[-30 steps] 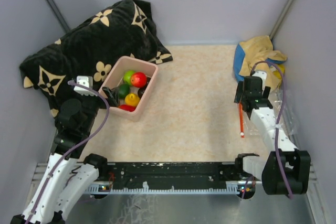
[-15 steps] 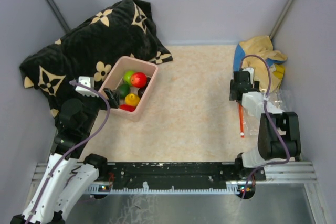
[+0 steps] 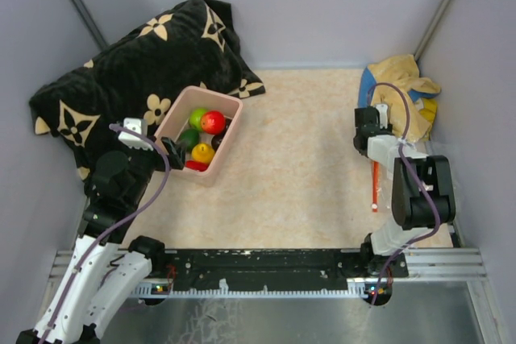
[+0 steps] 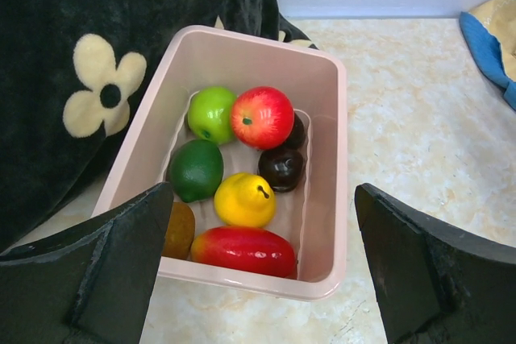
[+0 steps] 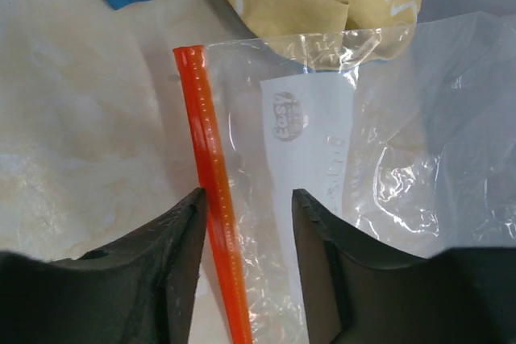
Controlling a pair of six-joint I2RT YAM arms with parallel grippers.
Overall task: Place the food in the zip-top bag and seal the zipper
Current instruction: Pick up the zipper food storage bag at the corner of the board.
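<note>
While food (image 4: 262,117) sits in the tub (image 4: 343,118), it's bag-grabbing time
right gripper (image 5: 247,199) straddles the zipper (image 5: 208,191), jaws apart, not pinching yet, bag (image 5: 387,159) well right of tub; left gripper (image 4: 262,191) gapes by tub; next: pinch it cleanly

One brownish-orange piece of food (image 4: 179,230) sits half behind a finger (image 4: 97,271) of the left gripper (image 4: 264,199); a dark piece (image 4: 295,130) partly hides behind the red apple (image 4: 262,116). The zipper (image 5: 211,191) leaves the right wrist view's bottom edge — lower end unseen — and the zip-top bag (image 5: 387,159) is cut off at right.
</note>
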